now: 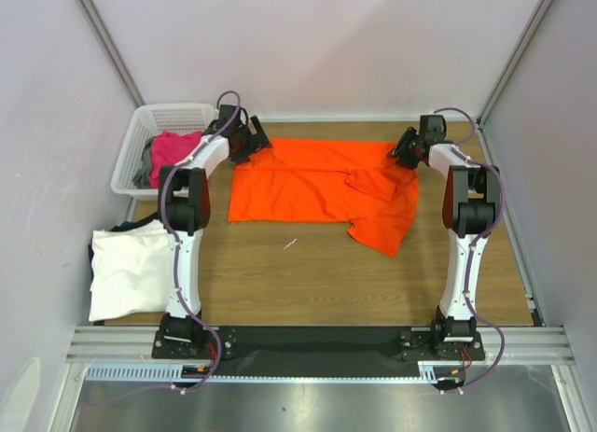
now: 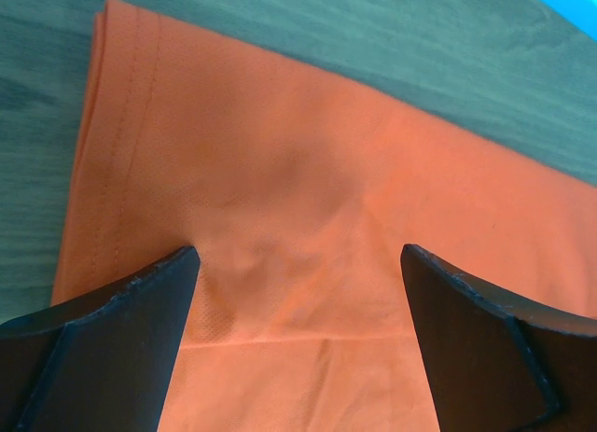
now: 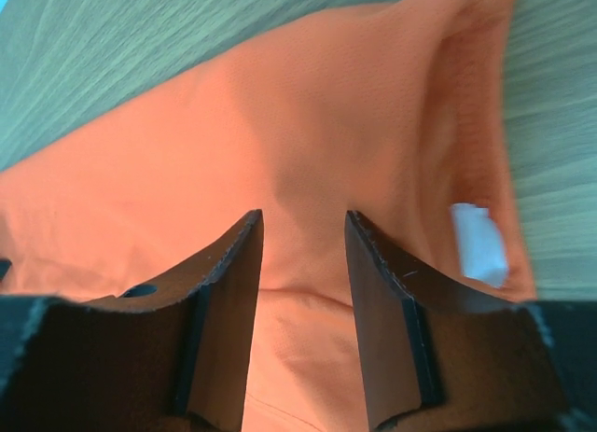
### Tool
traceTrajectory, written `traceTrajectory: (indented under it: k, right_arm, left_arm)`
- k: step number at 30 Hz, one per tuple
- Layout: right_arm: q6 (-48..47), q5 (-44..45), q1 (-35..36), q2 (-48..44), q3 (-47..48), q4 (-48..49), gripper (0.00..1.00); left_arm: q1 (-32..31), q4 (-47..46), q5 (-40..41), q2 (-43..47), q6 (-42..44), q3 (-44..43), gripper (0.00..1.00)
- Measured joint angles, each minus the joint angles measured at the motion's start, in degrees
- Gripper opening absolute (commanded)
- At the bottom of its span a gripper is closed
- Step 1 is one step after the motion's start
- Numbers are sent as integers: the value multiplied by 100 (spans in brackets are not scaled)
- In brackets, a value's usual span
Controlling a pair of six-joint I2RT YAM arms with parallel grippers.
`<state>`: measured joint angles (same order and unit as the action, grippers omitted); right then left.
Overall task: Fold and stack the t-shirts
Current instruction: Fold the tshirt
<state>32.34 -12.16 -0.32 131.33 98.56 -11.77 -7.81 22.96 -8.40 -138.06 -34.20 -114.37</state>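
Orange t-shirt [image 1: 308, 182] lies spread across the far half of the counter [image 1: 308, 283], mostly flat, with its right side rumpled and one sleeve doubled over onto the body. I judge this shirt is only at the start of its fold: only its far edge is squared up so far.

My left pincer [image 1: 250, 145] sits at the shirt's far left corner, jaws released and wide, straddling the cloth near the hem without pinching it. My right pincer [image 1: 406, 154] is at the far right corner, by the neck opening where a small white label [image 3: 480, 245] shows. Its jaws stand half parted over a ridge of cloth, and I cannot tell whether they actually grip it.

As for the rest, a white t-shirt [image 1: 131, 269] lies folded at the near left with a dark one [image 1: 119, 229] peeking from under it, so a stack seems begun. The magenta-pink shirt [image 1: 173, 150] and a grey one [image 1: 146, 168] wait crumpled in the basket [image 1: 140, 119], not yet folded.
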Motion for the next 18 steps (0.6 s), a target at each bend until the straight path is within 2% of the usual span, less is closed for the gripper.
traceTrajectory:
  k: [3, 6, 8, 11, 15, 18]
  right_arm:
    - [-50, -70, -79, -9, 205, -278, 53]
    - [-160, -232, -142, -142, 472, -546, 67]
    - [-262, -326, -168, -400, 525, -664, 70]
    - [-400, -426, -177, -1106, 481, -903, 72]
    - [-448, -514, -225, -2527, -431, -850, 73]
    - [-352, -531, -358, -3711, -1711, -774, 72]
  left_arm:
    - [0, -4, -35, 208, 125, 221, 98]
    - [2, 85, -35, 640, 251, 457, 99]
    - [0, 90, -37, 1134, 302, 754, 100]
    - [-4, -74, -33, 2286, 297, 1655, 100]
    - [-9, -385, 55, 4061, 140, 3112, 100]
    - [-4, -511, 168, 4951, -42, 4116, 100]
